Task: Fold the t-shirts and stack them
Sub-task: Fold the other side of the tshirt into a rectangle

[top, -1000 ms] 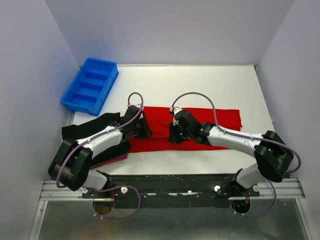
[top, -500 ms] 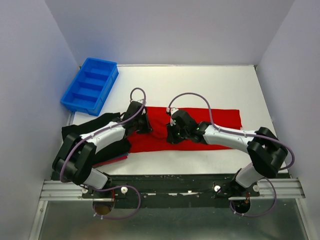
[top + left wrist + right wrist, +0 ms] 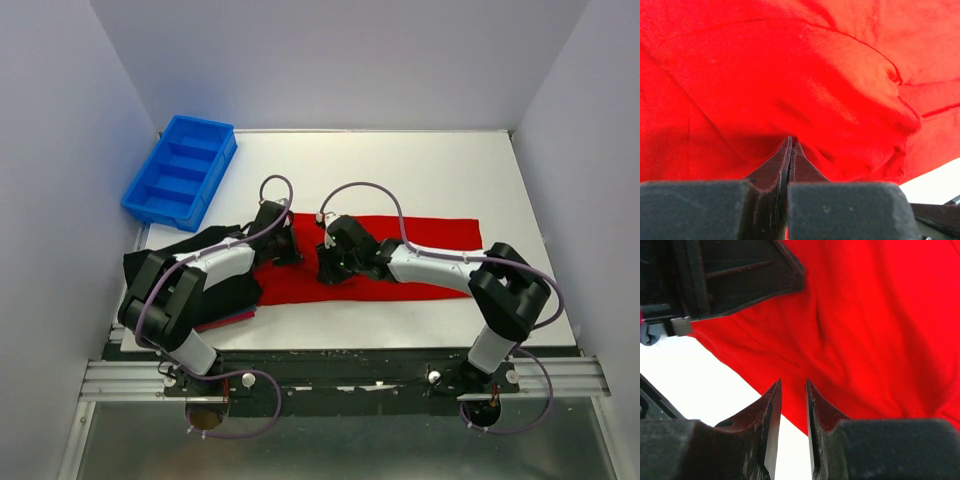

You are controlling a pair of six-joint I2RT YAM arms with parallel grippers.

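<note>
White tabletop (image 3: 400, 170) carried the red t-shirt (image 3: 440, 235); the left gripper (image 3: 791, 144) pinched its cloth, while the right gripper (image 3: 793, 390) hovered over its edge, fingers narrowly apart.

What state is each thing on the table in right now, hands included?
red t-shirt: laid out lengthwise, rumpled at its left end
left hand: shut, pinching the red t-shirt
right hand: open, narrow gap, over the red t-shirt
black t-shirt: lying flat, partly hidden
blue bin: upright, empty
</note>
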